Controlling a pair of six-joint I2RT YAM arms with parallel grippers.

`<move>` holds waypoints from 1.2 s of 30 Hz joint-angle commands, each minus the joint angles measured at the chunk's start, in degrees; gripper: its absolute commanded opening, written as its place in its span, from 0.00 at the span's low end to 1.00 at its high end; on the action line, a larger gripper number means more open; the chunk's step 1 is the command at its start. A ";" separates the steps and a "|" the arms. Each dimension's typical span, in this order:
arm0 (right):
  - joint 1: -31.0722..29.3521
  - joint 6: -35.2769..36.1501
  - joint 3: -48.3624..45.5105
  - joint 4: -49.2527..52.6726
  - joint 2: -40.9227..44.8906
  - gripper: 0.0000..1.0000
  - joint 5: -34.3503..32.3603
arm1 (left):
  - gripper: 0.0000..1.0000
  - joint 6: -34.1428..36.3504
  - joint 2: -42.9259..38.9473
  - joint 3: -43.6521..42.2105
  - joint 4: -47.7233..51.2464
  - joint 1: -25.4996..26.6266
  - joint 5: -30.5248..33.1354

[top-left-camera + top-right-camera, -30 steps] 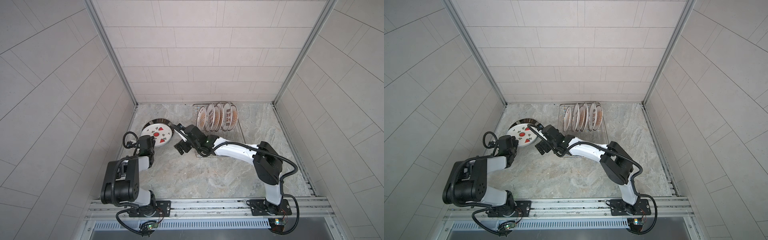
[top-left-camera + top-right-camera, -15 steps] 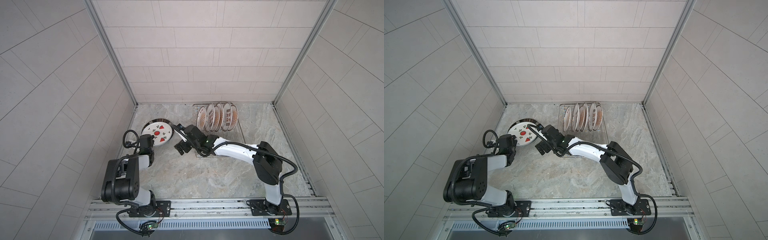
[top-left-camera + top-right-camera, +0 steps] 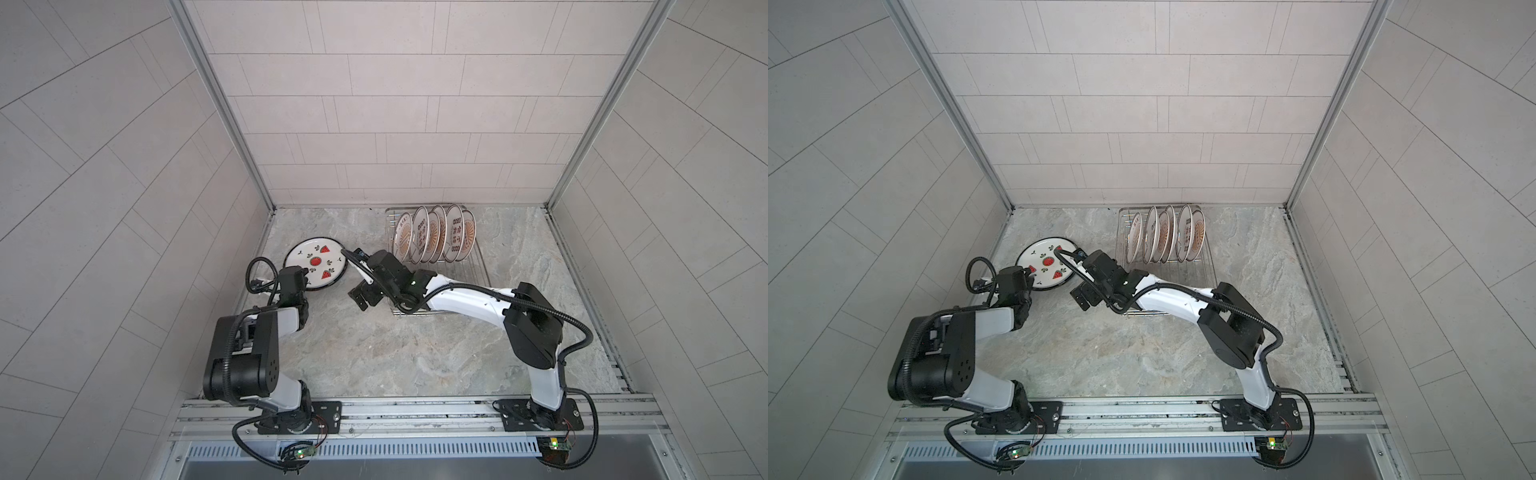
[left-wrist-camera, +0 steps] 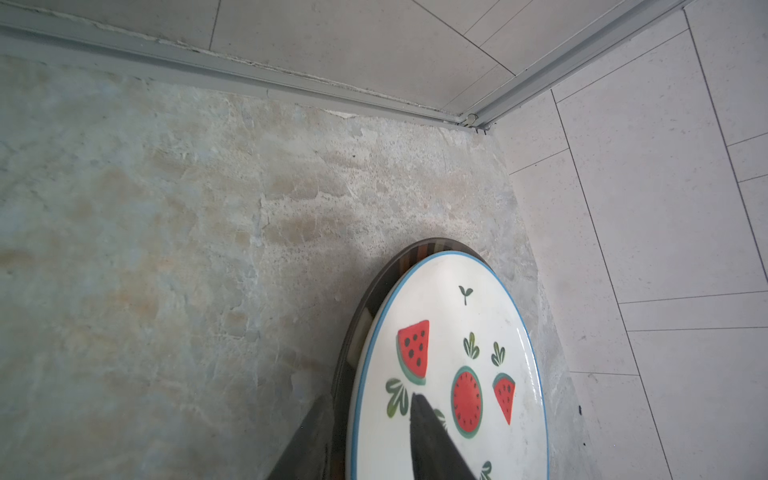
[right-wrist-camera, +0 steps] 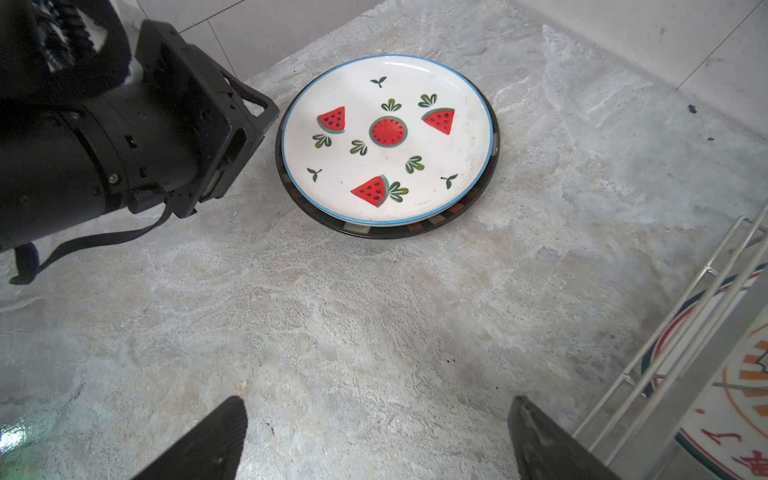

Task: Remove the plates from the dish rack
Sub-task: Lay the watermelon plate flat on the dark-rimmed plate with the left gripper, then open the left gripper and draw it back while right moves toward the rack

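The left gripper (image 4: 370, 399) is part closed on the rim of the melon plate (image 4: 449, 353). One finger (image 4: 432, 444) lies on its face and the other sits against the edge outside. The plate lies flat on a dark plate (image 5: 374, 232), near the left wall (image 3: 208, 249) and well apart from the rack (image 3: 478, 274).

Over the last second the melon plate has shifted back and settled onto the dark plate, while the arms barely move. I judge the plate is set down, so letting go is the step due.

The right gripper (image 5: 376, 405) gapes wide and empty, low over the table (image 3: 374, 353) between stack and rack. About six plates (image 3: 455, 235) stand upright in the rack, yet to come out.

The right forearm lies across the rack's front. Its cable runs close by the stack, crowding the left arm's retreat.
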State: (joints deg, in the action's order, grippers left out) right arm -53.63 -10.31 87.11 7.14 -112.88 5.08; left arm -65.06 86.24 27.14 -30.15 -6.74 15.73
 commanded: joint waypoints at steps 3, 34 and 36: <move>-0.25 1.16 1.38 0.16 0.18 1.00 0.25 | 0.38 0.19 -2.05 -0.48 -0.49 -0.14 2.96; -2.89 2.92 -23.82 -13.41 27.45 1.00 -5.32 | 0.96 10.20 -30.74 -3.76 10.30 9.21 -3.94; -2.89 3.07 -25.94 -13.70 29.73 0.99 -7.11 | 0.96 11.59 -32.18 -3.76 10.26 11.31 -3.88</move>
State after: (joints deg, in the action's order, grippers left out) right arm -56.42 -7.51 63.22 -3.53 -86.85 1.43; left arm -57.23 56.23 23.49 -21.04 2.17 11.51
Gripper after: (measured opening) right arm 0.992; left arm 0.961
